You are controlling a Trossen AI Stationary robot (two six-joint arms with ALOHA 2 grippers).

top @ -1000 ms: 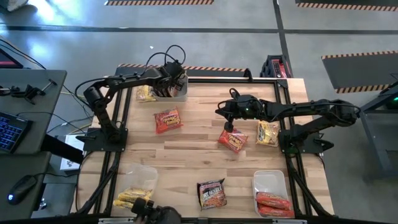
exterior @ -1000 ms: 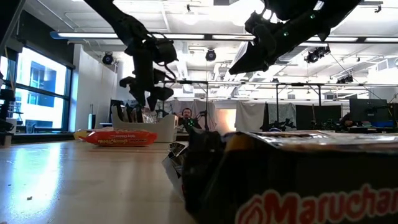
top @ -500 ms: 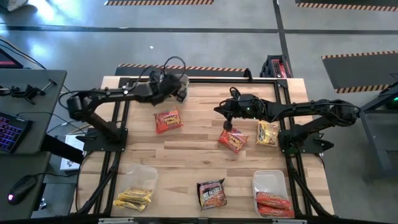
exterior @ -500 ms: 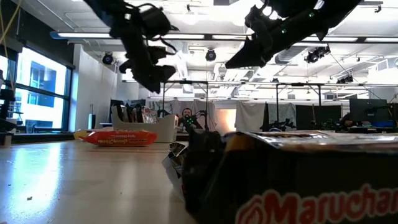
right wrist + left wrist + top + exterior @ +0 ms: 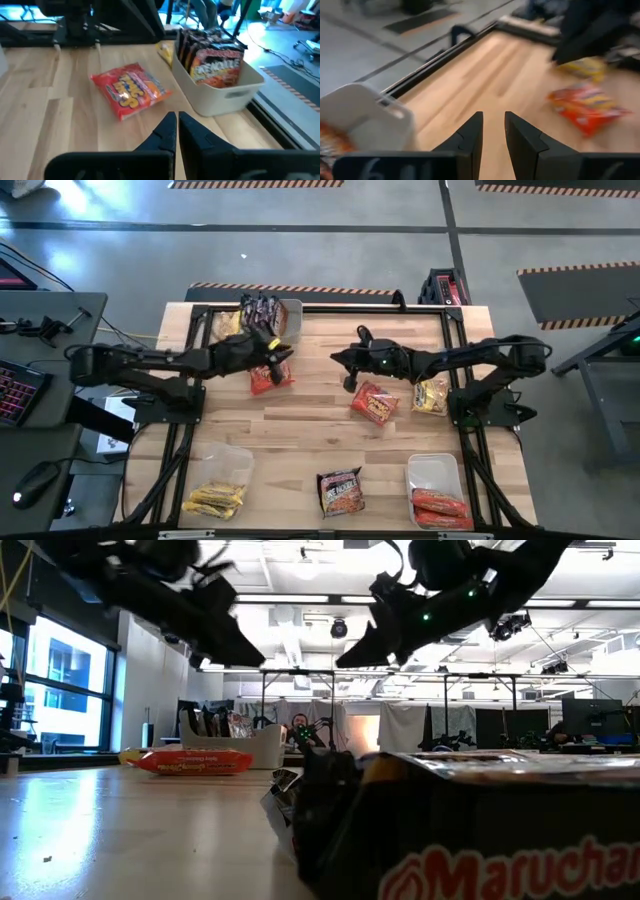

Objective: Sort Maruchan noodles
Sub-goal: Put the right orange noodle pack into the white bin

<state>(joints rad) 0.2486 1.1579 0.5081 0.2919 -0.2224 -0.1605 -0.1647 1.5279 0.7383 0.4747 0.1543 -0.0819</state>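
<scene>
While both hands hover, 2 red packets (image 5: 374, 402) lie loose.

Left gripper (image 5: 278, 352) swung from bin (image 5: 293, 311) to over red packet (image 5: 268, 377); right gripper (image 5: 349, 383) retreated.

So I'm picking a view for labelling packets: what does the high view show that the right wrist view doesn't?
Only the high view shows the dark packet at the near edge, the bin of yellow packets, the bin of red packets, the left gripper and the whole right arm. Only the right wrist view shows the print on the dark packets standing upright in their bin, and the right gripper with its fingers nearly together. Both show the red-orange packet lying flat beside the white bin.
</scene>
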